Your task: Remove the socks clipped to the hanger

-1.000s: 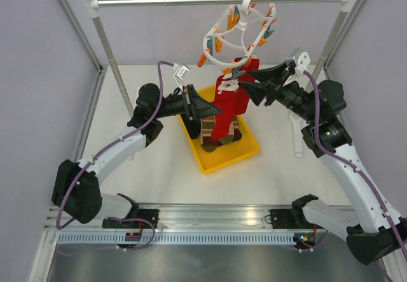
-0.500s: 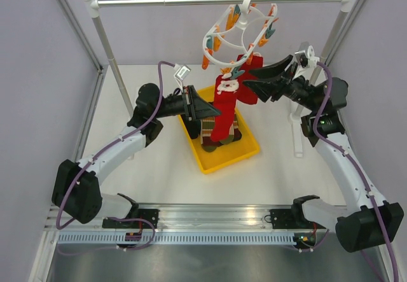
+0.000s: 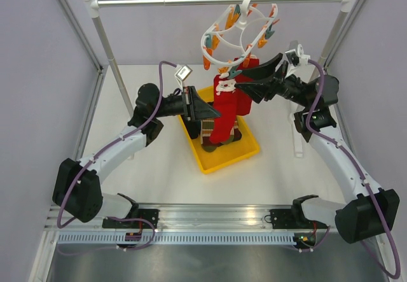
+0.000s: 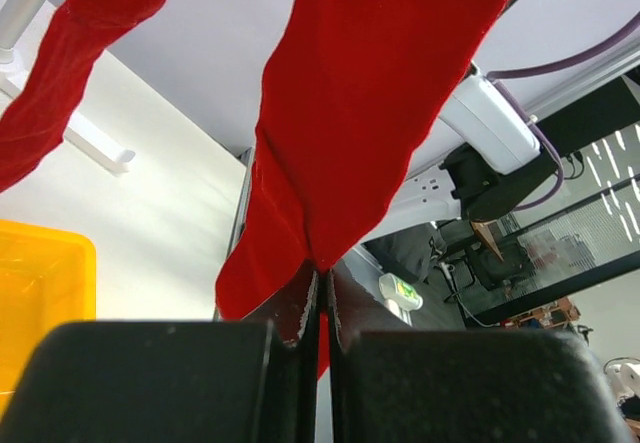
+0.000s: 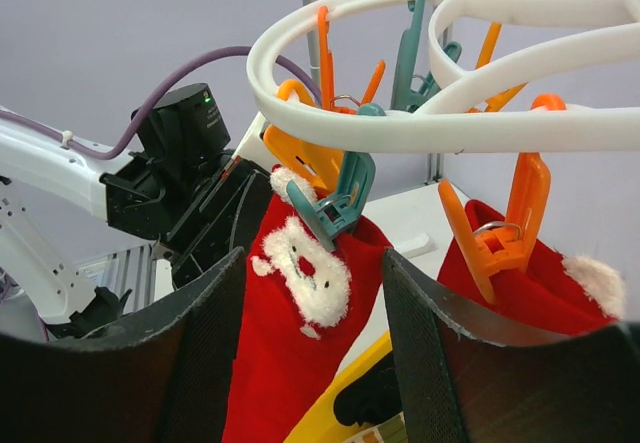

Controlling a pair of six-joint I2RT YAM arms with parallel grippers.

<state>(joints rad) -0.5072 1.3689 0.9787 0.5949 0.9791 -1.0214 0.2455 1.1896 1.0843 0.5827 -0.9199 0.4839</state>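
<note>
my right gripper (image 5: 315,273) has swung in from the right over the last second and now sits up by the hanger (image 5: 400,128). its jaws are spread, a little wider than before, with the teal clip (image 5: 335,203) just ahead of the gap. that clip bites the top of the santa-faced red sock (image 5: 300,363). the jaws hold nothing yet.

my left gripper (image 4: 320,298) has not moved: its jaws are pressed together, pinching the lower part of that same sock above the yellow bin (image 3: 219,161). the hanger has tipped slightly left on the rail (image 3: 191,1). a second red sock (image 5: 520,298) hangs from an orange clip (image 5: 510,233) just beside.

i judge i am set to press the teal clip open, so the left pull can free the sock toward the bin, where other socks (image 3: 208,131) already lie.
</note>
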